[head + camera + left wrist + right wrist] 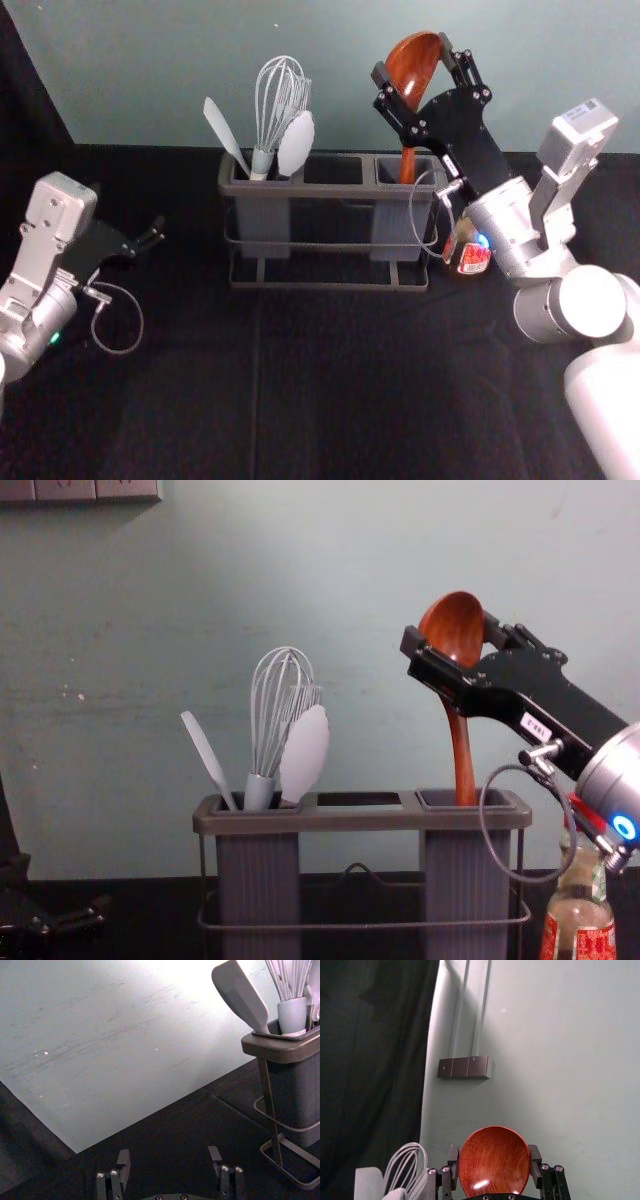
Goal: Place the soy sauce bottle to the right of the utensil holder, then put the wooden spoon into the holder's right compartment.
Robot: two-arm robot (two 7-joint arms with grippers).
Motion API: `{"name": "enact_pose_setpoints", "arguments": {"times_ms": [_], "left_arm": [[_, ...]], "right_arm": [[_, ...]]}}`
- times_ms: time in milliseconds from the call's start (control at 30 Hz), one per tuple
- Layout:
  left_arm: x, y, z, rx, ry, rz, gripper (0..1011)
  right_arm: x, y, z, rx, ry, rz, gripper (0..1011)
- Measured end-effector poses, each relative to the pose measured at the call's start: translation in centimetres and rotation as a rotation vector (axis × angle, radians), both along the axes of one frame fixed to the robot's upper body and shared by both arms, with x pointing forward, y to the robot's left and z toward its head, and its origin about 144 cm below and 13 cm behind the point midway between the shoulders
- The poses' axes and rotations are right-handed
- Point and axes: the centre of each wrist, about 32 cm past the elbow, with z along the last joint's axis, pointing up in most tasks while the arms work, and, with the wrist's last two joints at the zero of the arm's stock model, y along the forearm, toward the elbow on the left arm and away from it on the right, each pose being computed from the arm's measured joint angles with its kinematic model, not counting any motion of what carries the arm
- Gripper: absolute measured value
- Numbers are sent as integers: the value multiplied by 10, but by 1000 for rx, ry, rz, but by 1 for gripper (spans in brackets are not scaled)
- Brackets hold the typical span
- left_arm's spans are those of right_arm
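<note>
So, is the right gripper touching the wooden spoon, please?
Touching: the right wrist view shows the right gripper with fingers against both sides of the wooden spoon's bowl.

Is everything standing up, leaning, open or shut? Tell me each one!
Wooden spoon: upright, handle in right compartment
Soy sauce bottle: standing, right of holder
Utensil holder: standing
Whisk: upright, in left compartment
White utensils: leaning, in left compartment
Right claw: shut on spoon, above holder
Left claw: open, left of holder
</note>
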Motion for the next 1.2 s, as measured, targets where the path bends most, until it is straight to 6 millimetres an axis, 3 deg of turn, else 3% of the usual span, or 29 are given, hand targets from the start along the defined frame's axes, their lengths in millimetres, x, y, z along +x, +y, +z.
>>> {"name": "enact_pose_setpoints", "arguments": {"times_ms": [733, 967, 1200], "left_arm": [[0, 0, 0, 0, 0, 0, 1011], [0, 0, 0, 0, 0, 0, 1011], [0, 0, 0, 0, 0, 0, 1011]], "right_arm": [[-11, 1, -22, -4, 53, -1, 843], [-12, 1, -21, 1, 54, -3, 1000], [-13, 1, -11, 12, 22, -9, 1004]]}}
